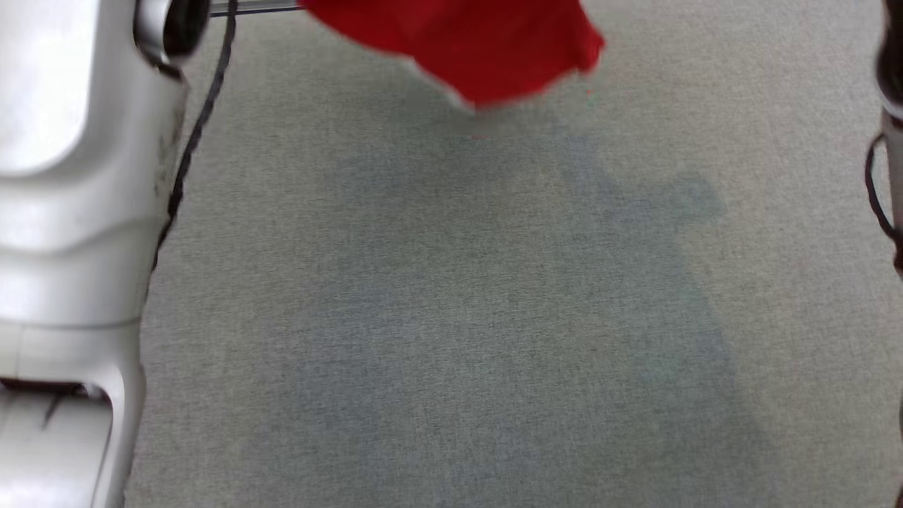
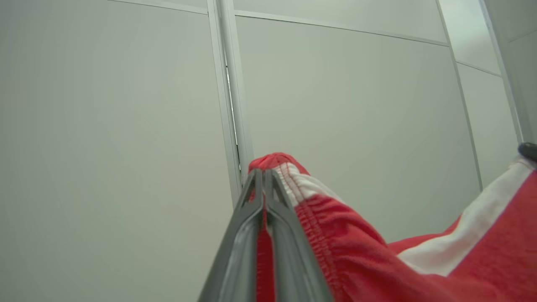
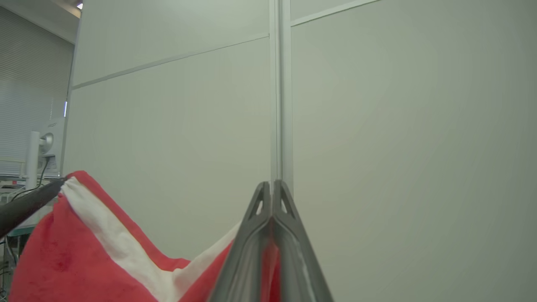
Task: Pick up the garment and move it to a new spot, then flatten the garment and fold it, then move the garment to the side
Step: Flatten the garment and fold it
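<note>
The garment (image 1: 480, 49) is red with white stripes and hangs in the air above the grey surface, its lower edge showing at the top of the head view. In the left wrist view my left gripper (image 2: 263, 173) is shut on the garment (image 2: 335, 235) at its gathered red-and-white waistband, which bunches over the fingertips. My right gripper (image 3: 272, 184) is shut on another part of the garment (image 3: 84, 251), red cloth pinched between its fingers. The cloth sags between the two grips. The other gripper's dark fingertip (image 3: 25, 205) shows at the left of the right wrist view.
A grey cloth-covered table (image 1: 451, 317) spreads below the garment. My pale left forearm (image 1: 70, 212) with a black cable fills the left edge. Pale wall panels (image 2: 126, 126) stand behind both grippers. A monitor (image 3: 46, 147) sits at far left.
</note>
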